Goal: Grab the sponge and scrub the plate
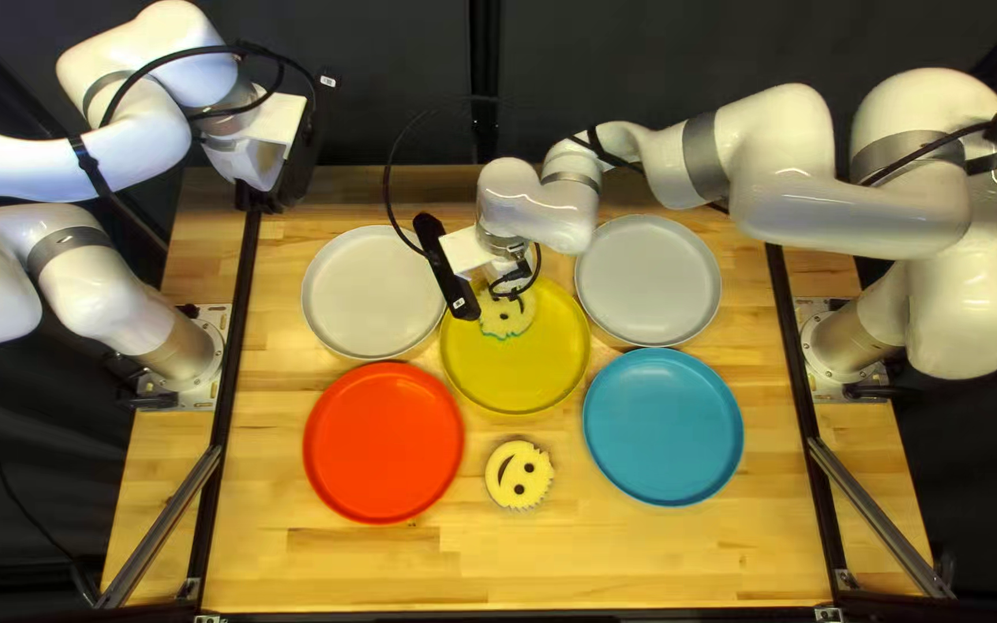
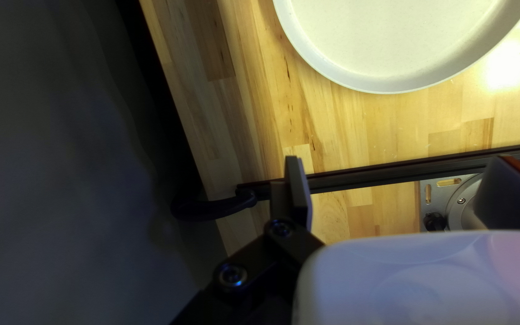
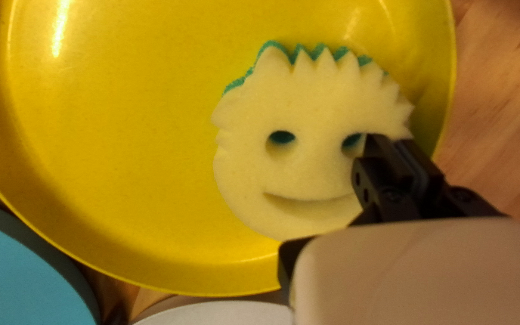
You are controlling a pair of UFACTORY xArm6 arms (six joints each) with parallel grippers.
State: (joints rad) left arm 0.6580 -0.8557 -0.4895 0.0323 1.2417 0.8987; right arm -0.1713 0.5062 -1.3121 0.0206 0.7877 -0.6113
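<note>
I see a dark curtain point(image 1: 406, 58) behind a wooden table point(image 1: 660, 560) crossed by black rails point(image 1: 230, 358), bright light point(image 2: 507, 66) glaring off its boards.

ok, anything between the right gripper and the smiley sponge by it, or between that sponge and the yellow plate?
Nothing visible in either gap. Right gripper is right at the smiley sponge, by one eye hole. The sponge is over the yellow plate, inside its rim; its underside is hidden, so can't confirm contact.

Red plate point(image 1: 383, 442), blue plate point(image 1: 662, 427), pale plates point(image 1: 369, 292)
</note>
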